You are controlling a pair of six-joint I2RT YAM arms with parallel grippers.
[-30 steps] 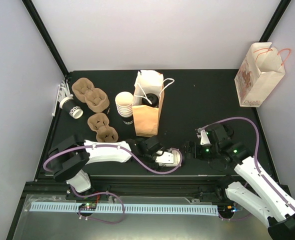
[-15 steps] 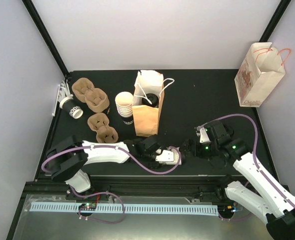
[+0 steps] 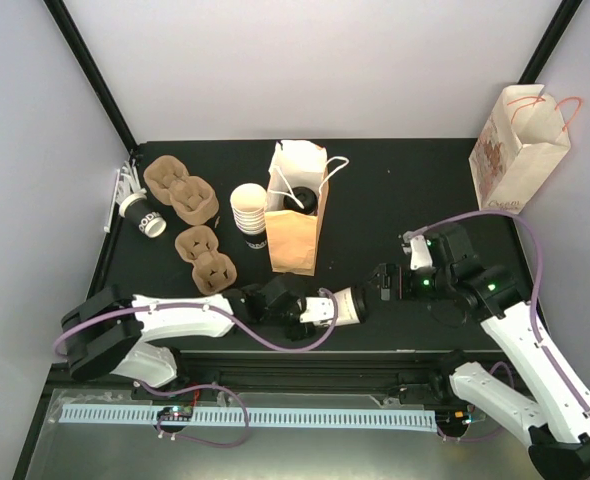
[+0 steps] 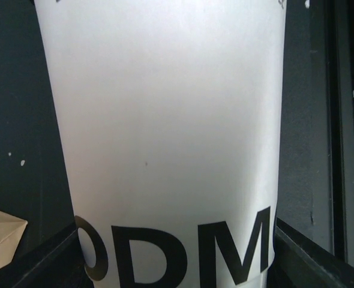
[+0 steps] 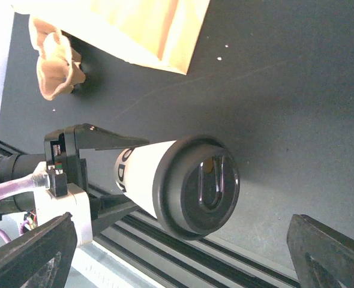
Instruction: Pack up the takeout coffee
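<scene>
Looking from above, I see my left hand (image 3: 337,307) pinching the small white paper cup with round black plastic lid (image 3: 349,305) sideways at the near edge of the black table (image 3: 405,190), right hand (image 3: 385,283) spread nearby; both wrist views suggest light, crushable walls, so I'd grip mid-body, gently.

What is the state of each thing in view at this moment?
Held cup: lidded, horizontal.
Left gripper: closed on held cup.
Right gripper: open, empty.
Brown bag: upright, open, lidded cup inside.
Cup stack: upright, no lid.
Far-left cup: on its side.
Printed bag: upright, open.
</scene>
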